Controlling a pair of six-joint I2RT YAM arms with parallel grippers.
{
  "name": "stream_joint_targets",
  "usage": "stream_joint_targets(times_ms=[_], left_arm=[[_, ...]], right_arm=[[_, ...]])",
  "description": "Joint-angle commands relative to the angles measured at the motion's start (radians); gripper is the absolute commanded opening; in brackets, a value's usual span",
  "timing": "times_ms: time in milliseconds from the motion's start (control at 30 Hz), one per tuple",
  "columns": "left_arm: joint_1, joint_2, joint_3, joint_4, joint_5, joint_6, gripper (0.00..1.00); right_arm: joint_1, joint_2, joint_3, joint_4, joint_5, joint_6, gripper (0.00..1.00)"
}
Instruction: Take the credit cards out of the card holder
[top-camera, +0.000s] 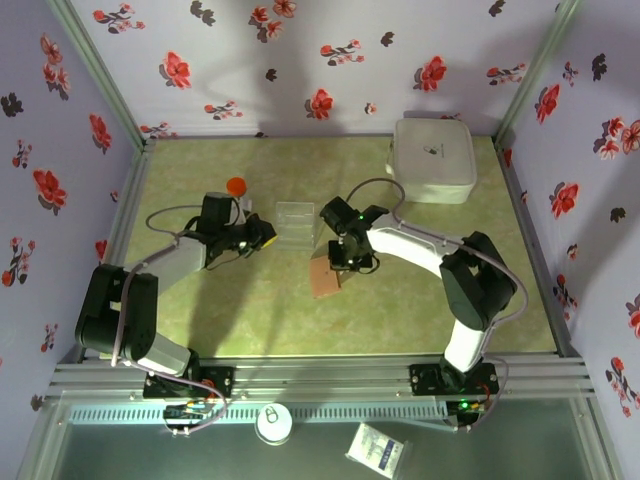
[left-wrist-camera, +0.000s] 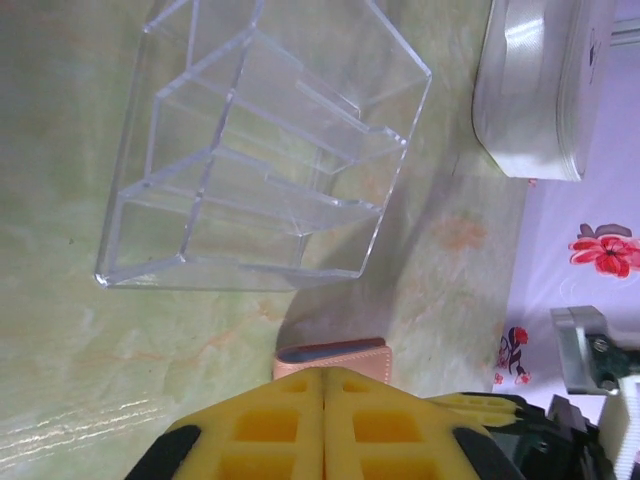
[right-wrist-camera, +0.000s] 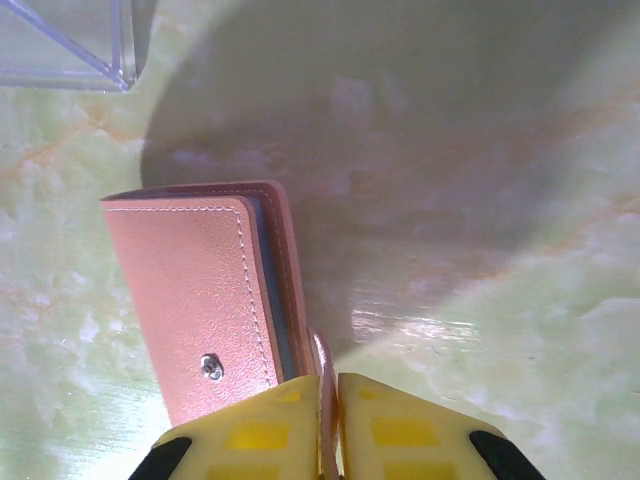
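The card holder (top-camera: 324, 279) is a tan leather wallet lying folded on the green table, just right of centre. In the right wrist view the card holder (right-wrist-camera: 190, 300) shows its stitched cover, a metal snap and a blue-grey edge between the covers. My right gripper (right-wrist-camera: 328, 382) is slightly open around its thin clasp tab, and stands over the wallet's far right corner (top-camera: 346, 262). My left gripper (left-wrist-camera: 325, 372) is shut with nothing between its yellow pads, a short way left of the card holder (left-wrist-camera: 335, 356). The credit cards are hidden inside.
A clear ridged plastic tray (top-camera: 293, 222) lies just beyond the wallet, between the two grippers (left-wrist-camera: 270, 160). A white lidded box (top-camera: 433, 158) sits at the back right. A small orange-capped object (top-camera: 236, 186) stands behind the left arm. Flowered walls enclose the table.
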Motion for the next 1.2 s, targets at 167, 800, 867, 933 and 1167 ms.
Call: stream_joint_targets(times_ms=[167,800,867,933,1167], left_arm=[[0.006,-0.008,0.070,-0.039,-0.025,0.005,0.08],[0.038,0.021,0.117,-0.048,-0.006,0.033,0.07],[0.040,0.018,0.108,-0.037,-0.004,0.031,0.07],[0.041,0.014,0.101,-0.032,0.000,0.030,0.07],[0.062,-0.022,0.076,-0.027,0.014,0.034,0.07]], right_arm=[[-0.013,-0.042,0.040,-0.103,0.049,-0.070,0.14],[0.023,-0.023,0.142,-0.107,-0.009,-0.013,0.07],[0.034,-0.028,0.150,-0.106,-0.009,-0.003,0.04],[0.046,-0.031,0.162,-0.105,-0.012,0.006,0.00],[0.091,-0.024,0.200,-0.092,-0.025,0.039,0.00]])
